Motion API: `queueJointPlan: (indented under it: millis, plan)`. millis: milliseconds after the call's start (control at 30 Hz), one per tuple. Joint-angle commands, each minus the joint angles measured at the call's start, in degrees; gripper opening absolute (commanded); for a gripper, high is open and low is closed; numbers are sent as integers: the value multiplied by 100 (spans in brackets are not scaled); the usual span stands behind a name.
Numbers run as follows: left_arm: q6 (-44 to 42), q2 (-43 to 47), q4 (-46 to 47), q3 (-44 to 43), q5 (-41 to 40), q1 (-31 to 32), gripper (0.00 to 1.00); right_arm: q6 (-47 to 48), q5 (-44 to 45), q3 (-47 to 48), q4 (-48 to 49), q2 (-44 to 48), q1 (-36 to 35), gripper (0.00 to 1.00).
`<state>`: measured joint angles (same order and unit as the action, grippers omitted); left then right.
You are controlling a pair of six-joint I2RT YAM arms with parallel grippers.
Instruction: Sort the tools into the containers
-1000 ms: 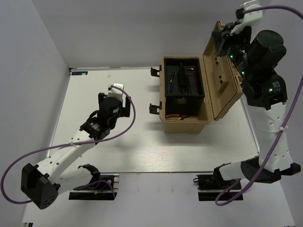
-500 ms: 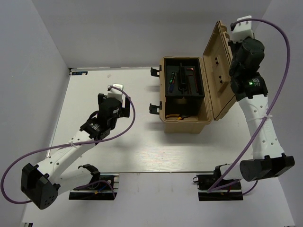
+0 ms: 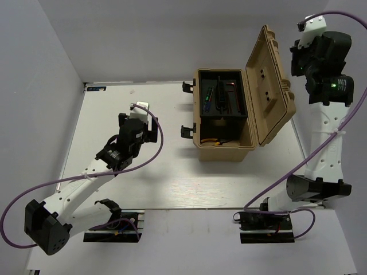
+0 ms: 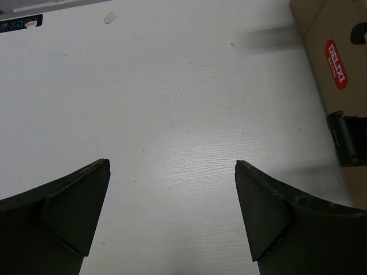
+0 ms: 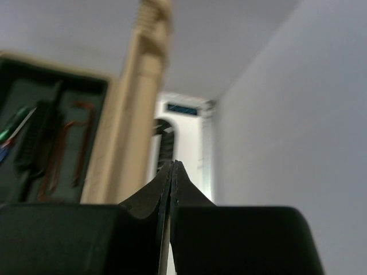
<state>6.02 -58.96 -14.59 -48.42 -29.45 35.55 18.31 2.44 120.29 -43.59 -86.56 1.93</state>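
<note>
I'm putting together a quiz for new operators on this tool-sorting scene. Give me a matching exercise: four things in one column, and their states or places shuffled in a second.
Things:
1. left gripper
2. right gripper
3. toolbox lid
4. yellow-handled pliers

States or places:
A. inside the toolbox, at its near end
B. open, above the bare table
C. standing open
D. shut, held high at the right

Pairs: 1-B, 2-D, 3-C, 4-A

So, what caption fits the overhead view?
Tools in an open toolbox; left gripper open, right gripper shut and raised.
</note>
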Motion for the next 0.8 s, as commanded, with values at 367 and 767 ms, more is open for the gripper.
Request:
queueJointPlan:
  millis: [367,767]
  plan:
    - [-5,262,35,26,115,-22,100,-687,-4272,206,-1442,-212,386,0]
    - [-5,262,88,26,221,-22,100,-2621,-5985,-759,693,595,510,0]
